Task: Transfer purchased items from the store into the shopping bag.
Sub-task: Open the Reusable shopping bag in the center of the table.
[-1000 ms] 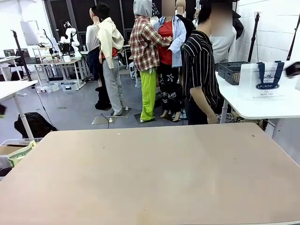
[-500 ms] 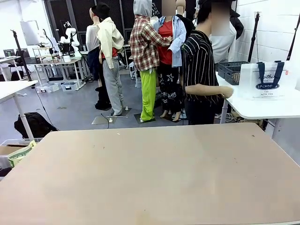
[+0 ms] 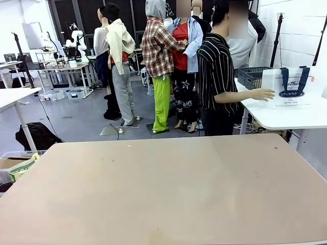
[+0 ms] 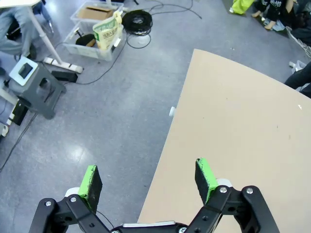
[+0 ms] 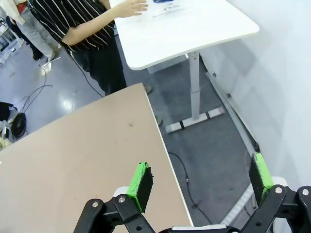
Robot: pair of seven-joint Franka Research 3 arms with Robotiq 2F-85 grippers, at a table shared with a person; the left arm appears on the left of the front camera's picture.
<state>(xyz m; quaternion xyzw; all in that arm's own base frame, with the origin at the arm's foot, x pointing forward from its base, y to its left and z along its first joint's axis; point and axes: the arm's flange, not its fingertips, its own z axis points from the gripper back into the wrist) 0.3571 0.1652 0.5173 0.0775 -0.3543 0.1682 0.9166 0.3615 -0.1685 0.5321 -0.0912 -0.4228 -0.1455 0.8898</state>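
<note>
The shopping bag (image 3: pixel 292 87), translucent white with navy handles and black print, stands on a white side table (image 3: pixel 286 118) at the far right. Just behind it to the left sits the store (image 3: pixel 251 76), a dark grey lattice basket. A person in a striped shirt rests one hand (image 3: pixel 263 94) on that table beside the bag; the same hand (image 5: pixel 129 7) appears in the right wrist view. The purchased items are out of view. My left gripper (image 4: pixel 148 180) hangs open over the tan table's left edge. My right gripper (image 5: pixel 200 180) hangs open past its right edge.
The bare tan table (image 3: pixel 163 189) spans the foreground. On the floor to the left lie plastic bins (image 4: pixel 95 31), coiled cable (image 4: pixel 136 20) and a grey step stool (image 4: pixel 36 87). The side table's leg (image 5: pixel 195 85) stands close to the tan table's right corner.
The person's arm has swung up from their side and stretched right, so the hand now lies on the side table by the bag. Both grippers stay open.
</note>
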